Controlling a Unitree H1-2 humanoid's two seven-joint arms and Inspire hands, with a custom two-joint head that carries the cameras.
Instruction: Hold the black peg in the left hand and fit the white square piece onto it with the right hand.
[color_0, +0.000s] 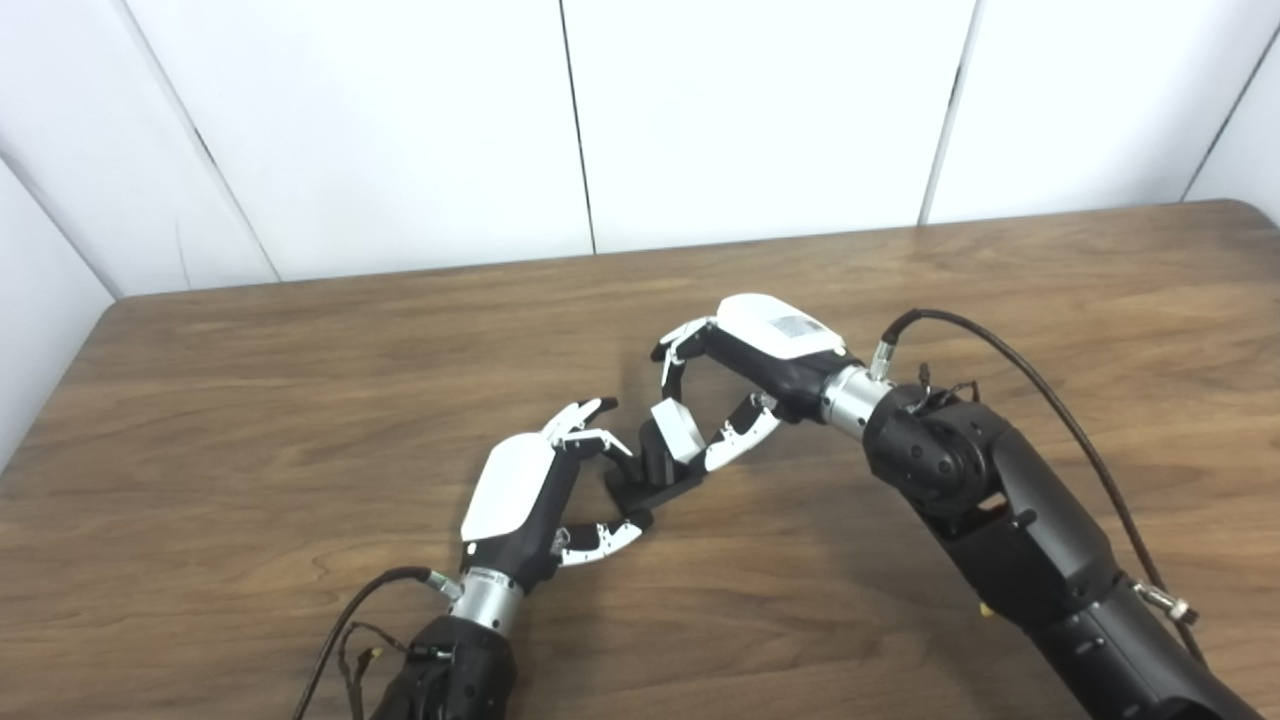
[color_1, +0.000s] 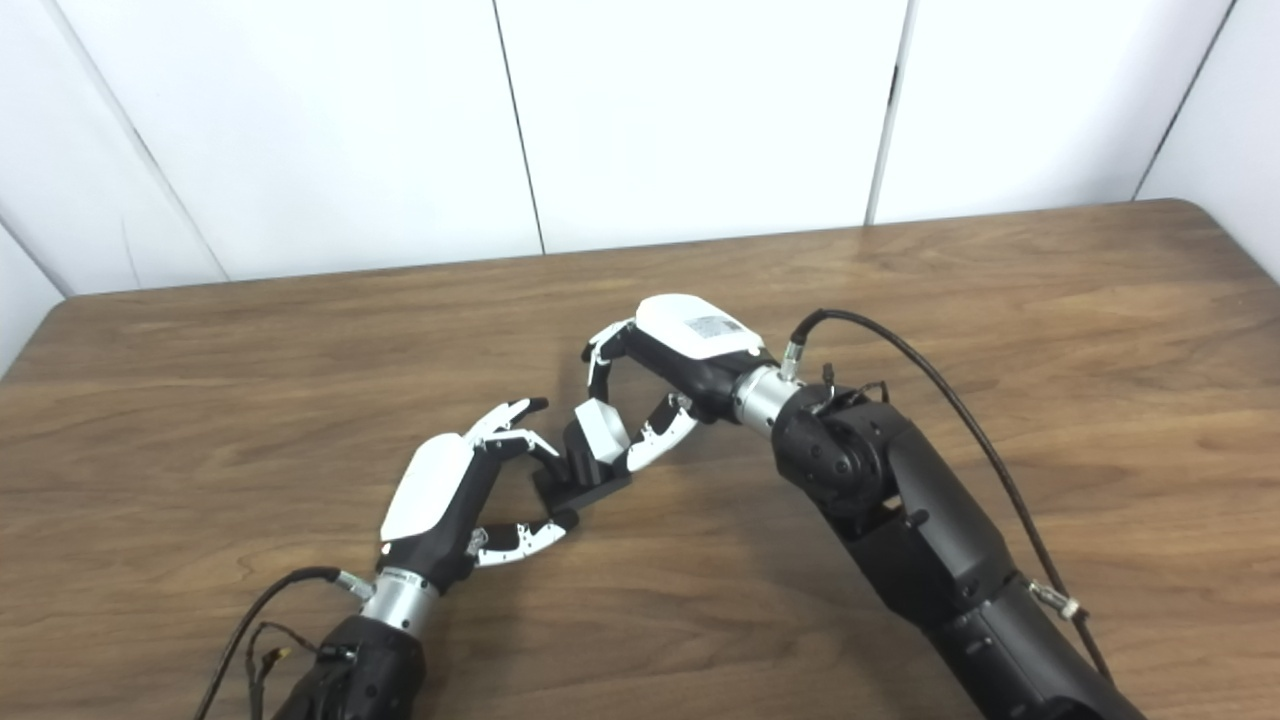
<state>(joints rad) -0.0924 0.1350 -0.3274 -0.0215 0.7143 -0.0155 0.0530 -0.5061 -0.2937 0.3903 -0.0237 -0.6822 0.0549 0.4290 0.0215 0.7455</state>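
The black peg, an upright post on a flat black base, stands on the wooden table near its middle. My left hand grips the base from the left, fingers on its far edge and thumb at its near corner. The white square piece is tilted against the top of the post, on its right side. My right hand comes in from the right and pinches the piece between its curled fingers and its thumb. How far the piece is seated on the post is hidden.
The wooden table runs back to a white panelled wall. Its left edge lies at the far left and a rounded corner at the back right. Cables loop from both wrists.
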